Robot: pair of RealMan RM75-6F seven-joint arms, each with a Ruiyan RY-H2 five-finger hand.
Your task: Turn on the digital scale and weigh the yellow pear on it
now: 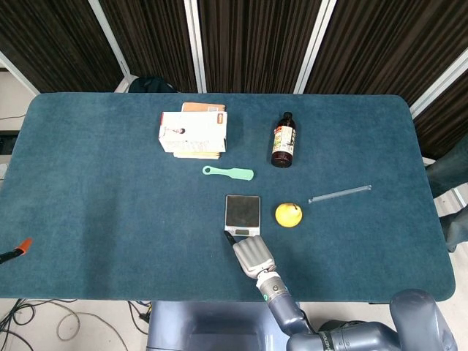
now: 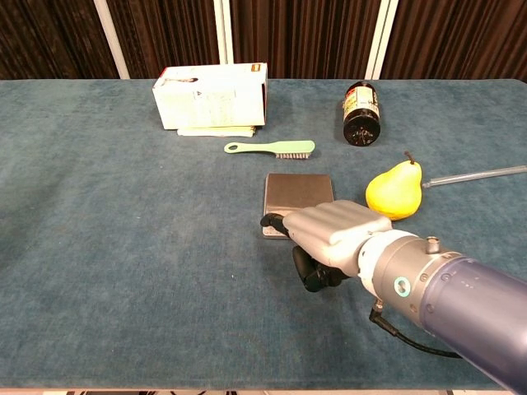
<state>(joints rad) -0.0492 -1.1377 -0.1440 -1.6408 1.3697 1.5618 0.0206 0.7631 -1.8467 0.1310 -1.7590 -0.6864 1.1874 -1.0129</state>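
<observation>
Right hand (image 2: 333, 233) rests curled, holding nothing, one fingertip at the digital scale's (image 2: 298, 194) front edge (yellow pear (image 2: 394, 191) beside the scale).

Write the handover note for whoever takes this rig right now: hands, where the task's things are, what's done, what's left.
Right hand: at the near edge of the digital scale, a fingertip by its front panel, holding nothing; contact with a button cannot be told.
Left hand: just in view at the head view's left edge.
Yellow pear: on the table, right of the scale, apart from it.
Done: hand brought to the scale's controls. Whether the scale is on cannot be read.
Left: confirm power, then set the pear on the platform.
</observation>
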